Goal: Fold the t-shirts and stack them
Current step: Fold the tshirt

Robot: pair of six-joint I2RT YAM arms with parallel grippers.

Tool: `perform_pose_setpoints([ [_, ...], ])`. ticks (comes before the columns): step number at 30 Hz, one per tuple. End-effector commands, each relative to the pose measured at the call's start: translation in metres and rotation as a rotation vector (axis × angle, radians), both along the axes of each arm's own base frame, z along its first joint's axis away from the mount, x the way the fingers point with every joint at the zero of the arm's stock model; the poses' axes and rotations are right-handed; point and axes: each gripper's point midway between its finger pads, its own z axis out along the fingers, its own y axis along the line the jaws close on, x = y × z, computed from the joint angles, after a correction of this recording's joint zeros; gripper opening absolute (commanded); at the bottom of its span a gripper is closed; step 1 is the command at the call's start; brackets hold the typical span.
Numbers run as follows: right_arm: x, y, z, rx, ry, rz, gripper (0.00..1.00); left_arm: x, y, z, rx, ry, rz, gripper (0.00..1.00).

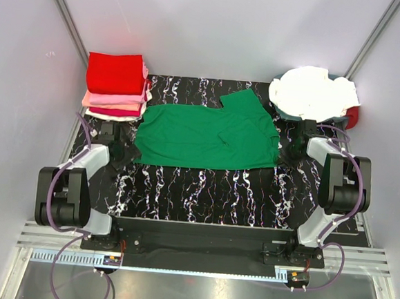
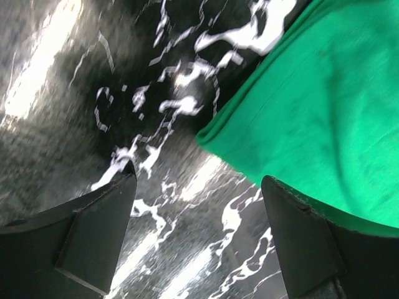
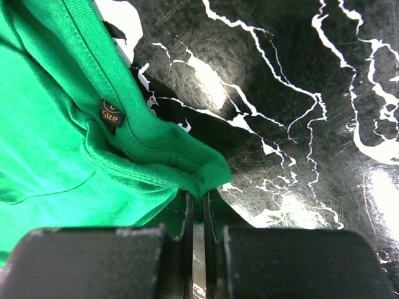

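Right pincer is clamped on the green t-shirt collar, left pincer gapes wide at its corner, folded stack upper left, white pile upper right.

Green t-shirt spread flat on the veined mat
You have the folded stack, red on top, off its far-left corner, the white heap off its far-right corner, the left gripper at its left edge and the right gripper at its right edge.
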Motion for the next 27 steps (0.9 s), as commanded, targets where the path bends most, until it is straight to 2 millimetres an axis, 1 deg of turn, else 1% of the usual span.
perform_pose_setpoints([
  [1,0.006,0.002,0.004,0.02,-0.036,0.02,0.0,0.028,0.008,0.003,0.025,-0.053,0.044,0.88],
  [5,0.005,0.005,0.003,0.03,-0.035,0.027,0.0,0.039,0.004,-0.005,0.001,-0.044,0.045,0.8],
  [7,0.005,0.005,0.003,0.034,-0.037,0.028,0.0,0.042,0.002,-0.01,-0.008,-0.03,0.05,0.74],
  [8,0.006,0.005,0.002,0.035,-0.034,0.028,0.0,0.047,0.0,-0.009,-0.017,-0.041,0.047,0.68],
  [9,0.005,0.005,0.002,0.036,-0.034,0.032,0.0,0.05,-0.003,-0.009,-0.025,-0.045,0.042,0.52],
  [10,0.006,0.005,0.002,0.036,-0.036,0.032,0.0,0.051,-0.005,-0.012,-0.03,-0.041,0.045,0.42],
  [11,0.006,0.006,0.002,0.038,-0.036,0.031,0.0,0.053,-0.012,-0.011,-0.054,-0.044,0.028,0.32],
  [12,0.006,0.006,0.002,0.039,-0.034,0.031,0.0,0.056,-0.017,-0.01,-0.067,-0.05,0.018,0.14],
  [14,0.005,0.005,0.005,0.035,-0.033,0.033,0.0,0.055,-0.021,-0.008,-0.077,-0.054,0.01,0.0],
  [15,0.002,0.005,0.005,0.03,-0.025,0.031,0.0,0.053,-0.021,-0.007,-0.081,-0.051,0.011,0.0],
  [16,0.0,-0.001,0.006,0.002,-0.018,0.011,0.0,0.052,-0.021,0.0,-0.082,-0.069,0.008,0.0],
  [18,-0.009,-0.01,0.015,-0.029,0.006,-0.021,0.0,0.041,-0.019,0.006,-0.068,-0.053,0.013,0.0],
  [19,-0.012,-0.016,0.018,-0.051,0.008,-0.047,0.0,0.038,-0.017,0.019,-0.056,-0.08,0.011,0.0],
  [20,-0.02,-0.019,0.028,-0.059,0.003,-0.058,0.0,0.028,-0.013,0.022,-0.044,-0.059,0.024,0.0],
  [21,-0.024,-0.024,0.033,-0.066,0.003,-0.076,0.0,0.023,-0.012,0.027,-0.041,-0.064,0.025,0.0],
  [22,-0.029,-0.027,0.038,-0.081,0.0,-0.096,0.0,0.018,-0.012,0.04,-0.043,-0.096,0.028,0.0],
  [23,-0.038,-0.029,0.047,-0.089,-0.01,-0.107,0.0,0.007,-0.012,0.042,-0.047,-0.073,0.03,0.0],
  [24,-0.043,-0.03,0.051,-0.095,-0.012,-0.118,0.0,0.0,-0.011,0.043,-0.047,-0.067,0.036,0.0],
  [25,-0.048,-0.031,0.054,-0.099,-0.011,-0.138,0.0,-0.006,-0.011,0.054,-0.053,-0.095,0.037,0.0],
  [26,-0.059,-0.03,0.054,-0.095,0.012,-0.145,0.0,-0.016,-0.013,0.056,-0.059,-0.078,0.038,0.0],
  [27,-0.064,-0.029,0.062,-0.092,-0.005,-0.155,0.0,-0.024,-0.014,0.056,-0.064,-0.074,0.04,0.0],
])
